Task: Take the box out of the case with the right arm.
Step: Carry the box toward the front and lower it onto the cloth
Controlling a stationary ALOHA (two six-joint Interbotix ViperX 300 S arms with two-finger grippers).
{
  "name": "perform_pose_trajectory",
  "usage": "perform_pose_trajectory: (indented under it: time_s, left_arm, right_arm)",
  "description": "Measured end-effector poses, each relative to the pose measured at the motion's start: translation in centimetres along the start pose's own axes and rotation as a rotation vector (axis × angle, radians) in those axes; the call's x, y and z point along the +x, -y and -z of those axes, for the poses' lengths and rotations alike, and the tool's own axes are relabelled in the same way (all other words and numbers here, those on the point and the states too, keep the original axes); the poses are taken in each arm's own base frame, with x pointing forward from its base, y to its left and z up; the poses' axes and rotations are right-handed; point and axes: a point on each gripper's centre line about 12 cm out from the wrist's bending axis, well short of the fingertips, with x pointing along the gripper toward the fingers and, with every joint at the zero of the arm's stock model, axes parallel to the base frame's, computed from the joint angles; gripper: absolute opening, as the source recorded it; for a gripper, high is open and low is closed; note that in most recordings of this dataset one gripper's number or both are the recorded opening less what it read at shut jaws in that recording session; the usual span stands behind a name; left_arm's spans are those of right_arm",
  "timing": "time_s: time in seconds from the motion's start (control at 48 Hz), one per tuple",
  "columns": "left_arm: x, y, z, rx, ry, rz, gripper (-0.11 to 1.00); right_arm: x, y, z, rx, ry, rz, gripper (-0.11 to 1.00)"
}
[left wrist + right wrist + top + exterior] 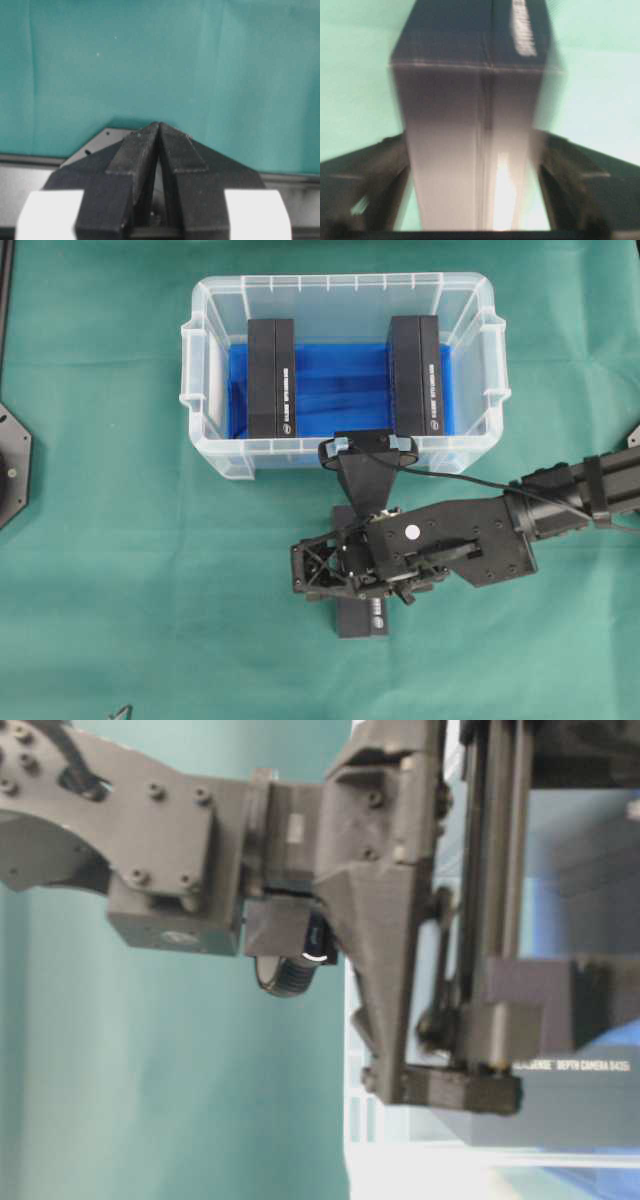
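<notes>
Green cloth (120,570): it covers the whole table, smooth and flat under everything.
Case (345,288): clear plastic tub with a blue floor, sitting at the far middle of the cloth, long side across the overhead view.
Right arm (560,495): reaching in from the right edge, all black, wrist bent over the cloth just in front of the case.
Boxes in the case: two black ones stand on edge, one on the left (271,378), one on the right (415,375), well apart, blue floor between them.
Box outside (363,618): a third black box is down on the cloth, out of the case, near its front wall, partly hidden under the right gripper.
Right gripper (340,570): fingers spread on either side of that box; the wrist view is blurred, but narrow gaps show at both flanks, so no clamp.
Left gripper (159,131): away from the action, fingertips pressed together above bare cloth.
</notes>
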Motion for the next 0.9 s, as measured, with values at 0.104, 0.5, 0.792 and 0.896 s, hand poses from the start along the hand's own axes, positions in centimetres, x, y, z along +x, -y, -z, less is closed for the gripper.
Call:
perform_pose_trajectory:
  time_s: [0.104,0.5,0.792,0.896]
  left_arm:
    - [0.0,0.0,0.0,0.0,0.003,0.001,0.0]
    - [0.0,0.0,0.0,0.0,-0.002,0.0,0.0]
    - [0.0,0.0,-0.1,0.0,-0.002,0.0,0.0]
    - [0.1,0.0,-0.1,0.0,-0.003,-0.001,0.0]
  right_arm:
    - [0.0,0.2,-0.2,0.001,0.009,0.02,0.92]
    - [-3.0,0.2,-0.1,-0.006,0.022,0.038,0.91]
    - [-9.1,-1.1,-0.5,-0.024,0.091,0.032,0.9]
    - [-11.4,-1.4,-0.6,-0.023,0.105,0.027,0.9]
